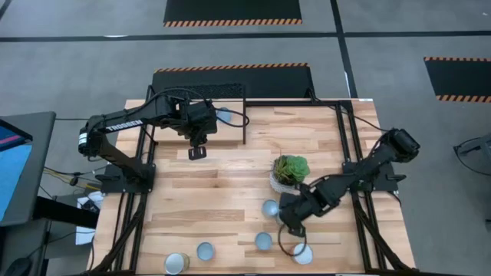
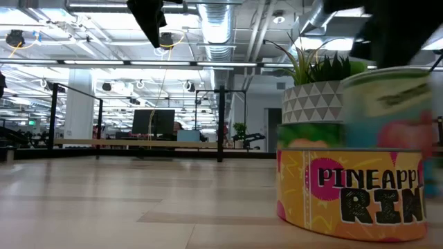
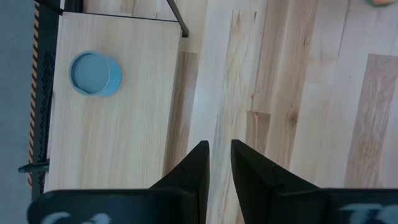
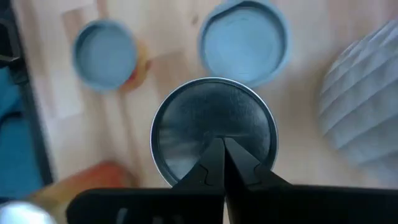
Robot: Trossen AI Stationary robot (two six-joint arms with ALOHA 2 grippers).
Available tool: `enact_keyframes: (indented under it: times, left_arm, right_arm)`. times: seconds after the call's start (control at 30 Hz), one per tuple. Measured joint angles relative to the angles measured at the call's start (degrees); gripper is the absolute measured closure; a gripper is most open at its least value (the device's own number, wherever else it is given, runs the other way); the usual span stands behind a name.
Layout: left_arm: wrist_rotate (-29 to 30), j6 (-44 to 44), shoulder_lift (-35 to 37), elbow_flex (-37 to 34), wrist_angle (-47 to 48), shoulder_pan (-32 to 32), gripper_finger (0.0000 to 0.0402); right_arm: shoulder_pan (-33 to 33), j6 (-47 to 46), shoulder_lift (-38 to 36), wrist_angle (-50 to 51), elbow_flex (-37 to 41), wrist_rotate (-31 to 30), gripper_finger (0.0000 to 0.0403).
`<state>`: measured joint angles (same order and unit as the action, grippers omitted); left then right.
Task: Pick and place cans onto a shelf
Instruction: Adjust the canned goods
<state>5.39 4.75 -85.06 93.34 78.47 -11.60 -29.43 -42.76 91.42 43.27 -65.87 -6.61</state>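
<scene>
The shelf (image 1: pixel 230 132) stands at the table's far side, and one blue can (image 1: pixel 222 116) stands upright on its platform (image 3: pixel 112 124). It also shows in the left wrist view (image 3: pixel 93 73). My left gripper (image 1: pixel 197 152) hangs above the table just near of the shelf, empty, its fingers (image 3: pixel 219 155) a narrow gap apart. My right gripper (image 1: pixel 292 228) is at the near right, among several cans on the tabletop. It is shut (image 4: pixel 222 144) right over the middle of a silver-topped can (image 4: pixel 186 130). In the low view this can (image 2: pixel 387 104) shows green and blurred. My right gripper points down at the silver-topped can, with its shut fingertips (image 4: pixel 214 155) over the middle of the can's round top (image 4: pixel 205 118). I cannot tell whether they touch it.
A green plant in a white pot (image 1: pixel 289 172) stands close beside my right arm. Pale-blue-topped cans (image 1: pixel 269 208) (image 1: pixel 263 241) (image 1: pixel 205 251) and others (image 1: pixel 176 263) (image 1: pixel 302 254) stand along the near part. An orange pineapple can (image 2: pixel 353 194) stands close to the low camera.
</scene>
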Motion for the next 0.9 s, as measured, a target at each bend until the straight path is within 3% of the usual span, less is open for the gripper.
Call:
enact_keyframes:
  times: [0.3, 0.53, 0.9]
  left_arm:
    - [0.0, 0.56, 0.0, 0.0, 0.03, 0.0, 0.0347]
    - [-0.02, 1.5, -0.02, 0.04, 0.32, -0.01, 0.0347]
    - [-0.02, 1.51, -0.02, 0.04, 0.35, 0.0, 0.0347]
  right_arm:
    - [7.48, 11.98, 4.29, -6.34, -0.32, 2.02, 0.0388]
    - [9.73, 20.42, 7.27, -12.71, -2.09, 3.13, 0.0391]
    - [7.87, 20.37, 7.17, -10.27, -5.2, 1.96, 0.039]
